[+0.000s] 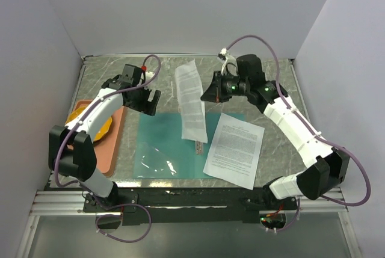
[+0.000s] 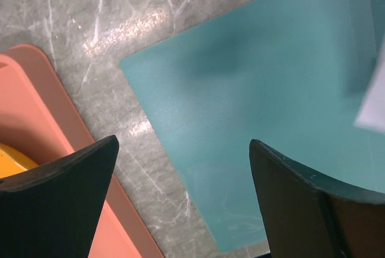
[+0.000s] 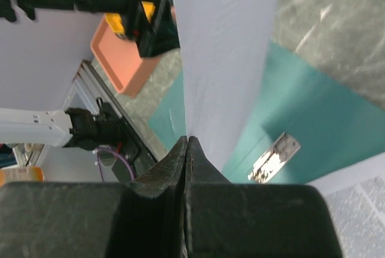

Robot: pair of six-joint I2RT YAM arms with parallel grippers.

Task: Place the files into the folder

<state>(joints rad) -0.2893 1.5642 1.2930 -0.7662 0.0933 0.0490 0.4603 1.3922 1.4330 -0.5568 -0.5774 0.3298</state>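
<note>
A grey marbled surface [image 1: 274, 98] is seen from above, enclosed by pale walls, with two arms reaching in from its near edge. The teal-green folder [image 1: 159, 147] lies open and flat on the surface at centre, and its small metal clip [image 1: 199, 148] is visible near its right side, just below the hanging sheet. In the right wrist view the same clip [image 3: 275, 157] shows on the teal cover beside the lifted paper.

A salmon-orange tray [image 1: 113, 144] sits at the left edge of the surface, just beside the folder, with something yellow in it that is largely hidden by the left arm.

Two files are seen. One printed sheet [image 1: 234, 148] lies flat on the surface, its left part overlapping the right edge of the folder. The other sheet [image 1: 192, 103] is held up off the surface by the right hand [image 1: 212, 93], curling so that its lower end hangs over the folder's upper right part. In the right wrist view, the fingers [image 3: 171, 165] are pressed together with the lifted sheet's edge [image 3: 225, 59] pinched between them.

The left hand [image 1: 148, 101] is held above the surface near the folder's far left corner. In the left wrist view its two dark fingers [image 2: 69, 204] are spread wide apart with nothing between them, and the folder's corner [image 2: 252, 89] and the tray's edge [image 2: 42, 110] are seen below.
</note>
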